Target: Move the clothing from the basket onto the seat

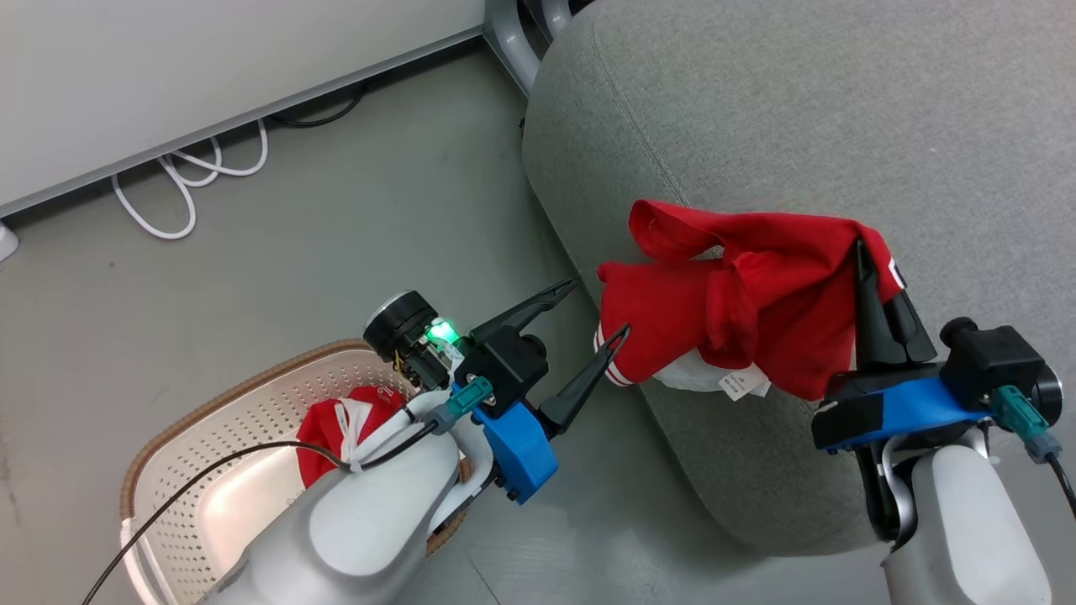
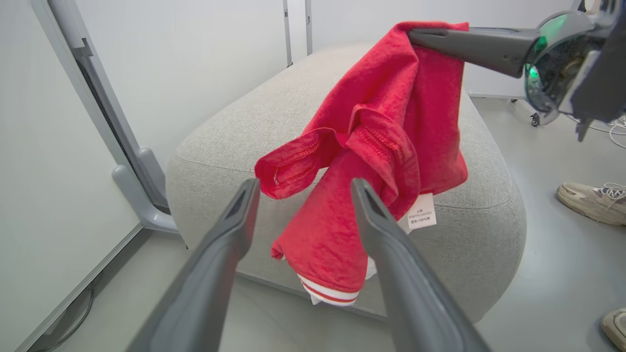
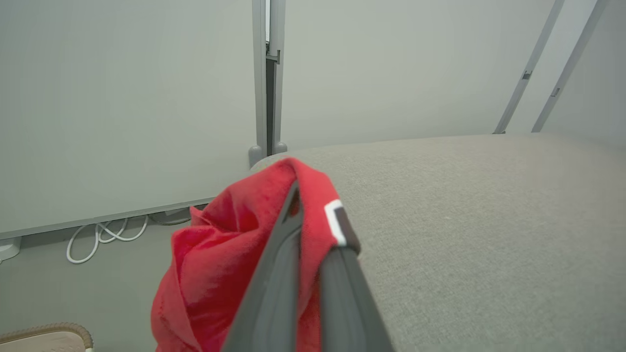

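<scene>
Head view: the right gripper [image 1: 874, 281] is clenched on a red jersey [image 1: 756, 302], which hangs bunched over the sofa's [image 1: 799, 126] near left edge. Its white-striped hem and a white tag [image 1: 740, 382] dangle at the low end. Whether the cloth touches the cushion, I cannot tell. The left gripper [image 1: 601, 307] sits just left of the hem with its jaws spread wide, holding nothing. Down at the near left is the basket [image 1: 210, 403] on the floor, with a second red garment [image 1: 332, 424] bundled inside. White cables [image 1: 185, 168] loop along the far wall.

Left wrist view: the two fingers [image 2: 225, 244] stand apart, and the jersey's lower fold shows between them, apart from both. The right gripper pinches the cloth's top corner from the upper right. A person's shoe [image 2: 592, 200] rests on the floor at the right.

Right wrist view: both fingers [image 3: 279, 274] are pressed close together with red fabric trapped between them. A black, white-edged patch [image 3: 340, 222] shows at the pinch. Grey sofa stretches to the right, and the basket's rim peeks in at the lower left.
</scene>
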Tool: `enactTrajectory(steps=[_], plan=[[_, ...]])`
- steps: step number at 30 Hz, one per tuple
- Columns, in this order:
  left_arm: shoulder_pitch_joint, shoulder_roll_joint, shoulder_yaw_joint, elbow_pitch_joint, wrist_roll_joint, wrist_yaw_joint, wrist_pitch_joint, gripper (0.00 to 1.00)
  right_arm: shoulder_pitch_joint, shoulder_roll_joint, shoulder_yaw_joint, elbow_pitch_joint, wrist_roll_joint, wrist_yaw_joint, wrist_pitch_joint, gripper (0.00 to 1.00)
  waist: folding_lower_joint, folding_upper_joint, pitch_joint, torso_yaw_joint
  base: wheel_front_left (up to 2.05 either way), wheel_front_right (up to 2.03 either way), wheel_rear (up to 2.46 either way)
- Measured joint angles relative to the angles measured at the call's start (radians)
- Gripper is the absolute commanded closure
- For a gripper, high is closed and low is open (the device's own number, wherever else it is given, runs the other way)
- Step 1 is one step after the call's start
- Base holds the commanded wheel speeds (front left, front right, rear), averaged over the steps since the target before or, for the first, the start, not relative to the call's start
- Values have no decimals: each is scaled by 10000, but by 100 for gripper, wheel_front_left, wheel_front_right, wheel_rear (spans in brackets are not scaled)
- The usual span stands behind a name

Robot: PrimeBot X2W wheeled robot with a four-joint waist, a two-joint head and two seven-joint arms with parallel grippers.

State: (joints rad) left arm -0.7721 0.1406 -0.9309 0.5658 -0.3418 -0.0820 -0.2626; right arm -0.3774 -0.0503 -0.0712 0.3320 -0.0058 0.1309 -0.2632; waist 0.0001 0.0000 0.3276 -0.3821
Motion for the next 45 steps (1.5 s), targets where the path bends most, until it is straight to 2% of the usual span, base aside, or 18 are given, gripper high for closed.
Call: enactTrajectory(steps=[13, 21, 25, 32, 36, 40, 45], plan=[[-41, -44, -100, 13, -4, -13, 0, 0, 157, 2, -270, -207, 119, 0, 0, 100, 0, 0, 221, -121, 0, 0, 0], [-302, 48, 38, -159, -4, 4, 0, 0, -754, 6, -201, -725, -128, 2, 0, 100, 0, 0, 602, 36, 0, 0, 0], [-573, 109, 42, -280, 50, 4, 8, 0, -1745, -81, -901, -1266, -215, 2, 0, 100, 0, 0, 1019, 146, 0, 0, 0], [-1359, 422, 117, -677, 259, -4, 136, 0, -3760, -1302, -2148, -2082, -96, 2, -2, 100, 0, 0, 2171, 418, 0, 0, 0], [-1761, 596, 127, -999, 370, -13, 251, 0, -4813, -2297, -3200, -2293, 88, 0, -4, 100, 0, 0, 2947, 586, 0, 0, 0], [-2127, 817, 144, -1340, 477, -15, 378, 0, -5786, -3273, -3753, -2025, 263, 2, -8, 100, 1, 0, 3740, 746, 0, 0, 0], [-2433, 1062, 109, -1841, 639, -29, 587, 0, -6558, -4103, -4428, -934, 489, 2, 29, 100, 1, 0, 4694, 846, 0, 0, 0]])
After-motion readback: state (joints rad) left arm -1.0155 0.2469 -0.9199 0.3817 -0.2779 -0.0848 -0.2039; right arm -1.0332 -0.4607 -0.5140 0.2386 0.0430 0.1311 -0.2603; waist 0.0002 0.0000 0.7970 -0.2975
